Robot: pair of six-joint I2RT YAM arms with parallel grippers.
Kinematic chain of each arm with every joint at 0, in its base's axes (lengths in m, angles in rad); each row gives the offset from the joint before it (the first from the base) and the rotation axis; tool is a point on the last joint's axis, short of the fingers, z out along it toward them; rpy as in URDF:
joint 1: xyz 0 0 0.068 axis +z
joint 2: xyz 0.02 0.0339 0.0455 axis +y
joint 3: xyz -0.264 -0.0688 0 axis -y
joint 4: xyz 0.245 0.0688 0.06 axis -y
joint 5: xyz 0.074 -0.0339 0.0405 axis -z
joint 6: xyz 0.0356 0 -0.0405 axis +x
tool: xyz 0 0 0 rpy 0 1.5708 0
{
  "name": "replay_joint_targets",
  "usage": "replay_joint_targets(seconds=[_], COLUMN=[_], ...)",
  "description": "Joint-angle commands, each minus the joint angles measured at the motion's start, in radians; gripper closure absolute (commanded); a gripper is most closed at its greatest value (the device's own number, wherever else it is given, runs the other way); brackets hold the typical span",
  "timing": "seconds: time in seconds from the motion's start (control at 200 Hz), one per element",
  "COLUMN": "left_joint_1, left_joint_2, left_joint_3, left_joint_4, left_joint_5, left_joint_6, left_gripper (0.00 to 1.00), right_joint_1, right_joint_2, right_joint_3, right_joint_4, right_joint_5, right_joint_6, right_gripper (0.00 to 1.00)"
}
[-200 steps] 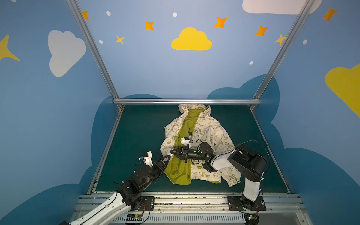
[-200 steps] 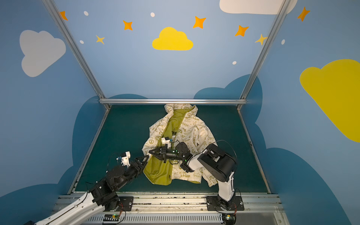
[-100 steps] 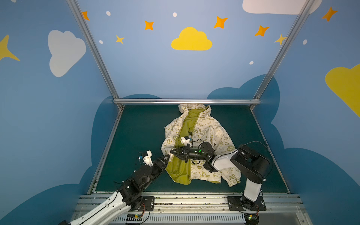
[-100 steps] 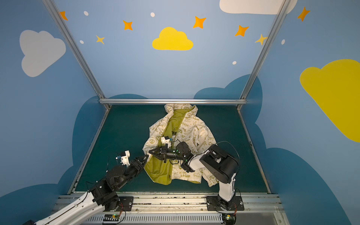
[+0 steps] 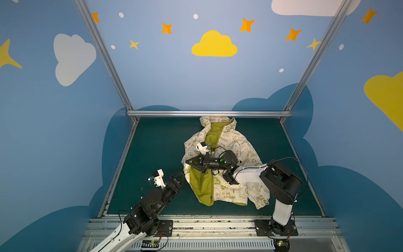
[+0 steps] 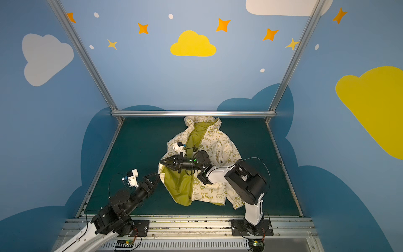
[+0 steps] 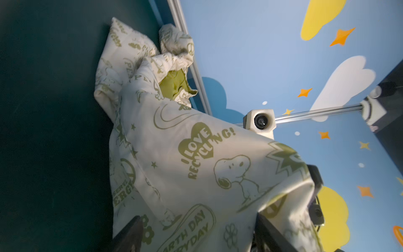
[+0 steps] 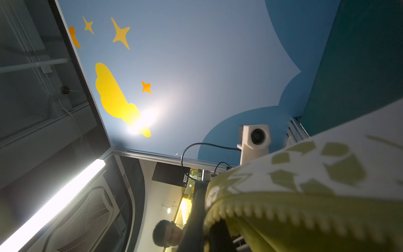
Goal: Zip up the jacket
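The jacket (image 5: 235,148) lies unzipped on the mat (image 5: 152,148), light and limp; my right gripper (image 5: 189,162) is clamped on its zipper edge (image 8: 272,209), my left gripper (image 5: 180,175) spread just beside, so I'd pinch that stiffer edge.

The jacket (image 5: 239,141) lies open on the dark-green tabletop (image 5: 157,148).

jacket (image 5: 236,146) on table (image 5: 152,152), left pincer (image 5: 181,175) at its left edge

Green mat (image 5: 152,152), blue walls (image 5: 174,83) with yellow cloud (image 5: 214,44), orange stars (image 5: 167,28)
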Motion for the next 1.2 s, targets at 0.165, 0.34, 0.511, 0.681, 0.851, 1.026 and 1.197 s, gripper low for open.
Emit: replay_joint_targets(seconds=[0.165,0.34,0.511,0.681,0.851,1.026,1.197], left_joint_1=[0.119,0.227,0.285,0.288,0.274,0.197,0.180], left_joint_2=[-0.027,-0.013,0.025,0.190,0.415,0.530,0.493], left_joint_3=[0.093,0.130,0.123,0.127,0.150,0.180,0.151], left_joint_4=[-0.106,-0.129,-0.074,0.074,0.259,0.291,0.264], left_joint_5=[0.058,0.162,0.229,0.316,0.449,0.456,0.434], left_joint_6=[0.097,0.097,0.077,0.075,0.088,0.151,0.160], left_gripper=[0.15,0.14,0.14,0.12,0.11,0.11,0.11], right_joint_1=[-0.064,-0.100,-0.146,-0.177,-0.185,-0.185,-0.182], right_joint_2=[0.144,0.228,0.244,0.107,0.001,-0.009,0.040], right_joint_3=[0.268,0.492,0.516,0.234,-0.004,-0.129,-0.146], right_joint_4=[0.006,-0.150,-0.305,-0.493,-0.417,-0.269,-0.076], right_joint_5=[-0.064,-0.107,-0.091,-0.040,-0.083,-0.126,-0.135], right_joint_6=[0.045,-0.017,-0.093,-0.245,-0.247,-0.201,-0.123], right_gripper=[1.00,1.00,1.00,1.00,1.00,1.00,1.00])
